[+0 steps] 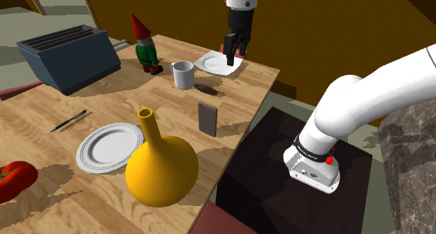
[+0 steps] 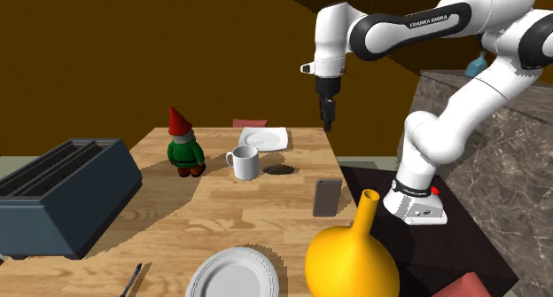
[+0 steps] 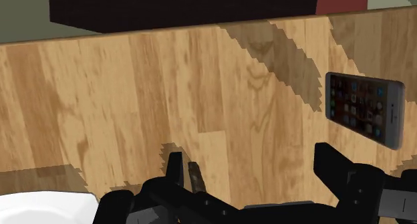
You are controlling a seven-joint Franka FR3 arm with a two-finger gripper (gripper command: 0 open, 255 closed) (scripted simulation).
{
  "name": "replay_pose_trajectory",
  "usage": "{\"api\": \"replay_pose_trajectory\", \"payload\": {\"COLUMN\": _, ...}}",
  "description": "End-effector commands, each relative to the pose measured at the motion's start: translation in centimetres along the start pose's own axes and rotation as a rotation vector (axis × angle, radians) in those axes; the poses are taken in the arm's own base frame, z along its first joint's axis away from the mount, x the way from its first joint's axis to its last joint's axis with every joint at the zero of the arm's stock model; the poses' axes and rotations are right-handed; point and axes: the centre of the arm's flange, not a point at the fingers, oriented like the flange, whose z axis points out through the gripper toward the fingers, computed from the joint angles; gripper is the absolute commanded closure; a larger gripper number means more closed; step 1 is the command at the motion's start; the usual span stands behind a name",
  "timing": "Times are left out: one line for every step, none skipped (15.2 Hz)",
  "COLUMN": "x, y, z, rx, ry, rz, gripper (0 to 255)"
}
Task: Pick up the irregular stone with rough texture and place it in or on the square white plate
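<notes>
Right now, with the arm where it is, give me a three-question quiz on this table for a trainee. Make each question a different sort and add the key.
1. True or false: the gripper hangs above the toaster.
2. Which thing stands nearest the square white plate? A. the toaster. B. the white mug. C. the yellow vase.
3. Fill in: the gnome wears a ___ hat.
Key: 1 false, it hangs near the square white plate; 2 B; 3 red.
</notes>
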Motion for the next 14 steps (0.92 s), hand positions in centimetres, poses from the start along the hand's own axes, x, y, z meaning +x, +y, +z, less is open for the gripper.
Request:
{"api": "replay_pose_trajectory", "payload": {"x": 1.9, "y": 0.1, "z": 1.9, "rx": -0.014, "ry": 0.008, "rz": -0.009, "gripper": 0}}
{"api": "replay_pose_trajectory", "payload": {"x": 2.7, "y": 0.1, "z": 2.9, "rx": -0.021, "ry": 0.010, "rz": -0.013, "gripper": 0}}
{"api": "replay_pose_trajectory", "payload": {"x": 3.6, "y": 0.1, "z": 3.8, "rx": -0.027, "ry": 0.012, "rz": -0.017, "gripper": 0}}
{"api": "replay_pose_trajectory", "payload": {"x": 4.5, "y": 0.2, "z": 4.7, "rx": -0.034, "ry": 0.014, "rz": -0.020, "gripper": 0}}
{"api": "replay_pose_trajectory", "payload": {"x": 5.4, "y": 0.2, "z": 5.7, "rx": -0.041, "ry": 0.017, "rz": -0.024, "gripper": 0}}
{"api": "replay_pose_trajectory", "payload": {"x": 6.3, "y": 0.3, "z": 6.6, "rx": -0.048, "ry": 0.019, "rz": -0.028, "gripper": 0}}
{"api": "replay_pose_trajectory", "payload": {"x": 7.2, "y": 0.3, "z": 7.5, "rx": -0.054, "ry": 0.021, "rz": -0.032, "gripper": 0}}
{"api": "replay_pose_trajectory", "payload": {"x": 8.0, "y": 0.4, "z": 8.5, "rx": -0.061, "ry": 0.024, "rz": -0.036, "gripper": 0}}
{"api": "replay_pose_trajectory", "payload": {"x": 8.9, "y": 0.4, "z": 9.4, "rx": -0.068, "ry": 0.026, "rz": -0.040, "gripper": 0}}
{"api": "replay_pose_trajectory", "payload": {"x": 9.8, "y": 0.5, "z": 10.3, "rx": -0.075, "ry": 0.028, "rz": -0.044, "gripper": 0}}
{"api": "replay_pose_trajectory", "payload": {"x": 10.7, "y": 0.5, "z": 11.3, "rx": -0.081, "ry": 0.031, "rz": -0.048, "gripper": 0}}
{"api": "replay_pose_trajectory", "payload": {"x": 11.6, "y": 0.6, "z": 12.2, "rx": -0.088, "ry": 0.033, "rz": -0.052, "gripper": 0}}
{"api": "replay_pose_trajectory", "payload": {"x": 12.5, "y": 0.7, "z": 13.1, "rx": -0.095, "ry": 0.035, "rz": -0.056, "gripper": 0}}
{"api": "replay_pose_trajectory", "payload": {"x": 13.4, "y": 0.7, "z": 14.0, "rx": -0.101, "ry": 0.038, "rz": -0.060, "gripper": 0}}
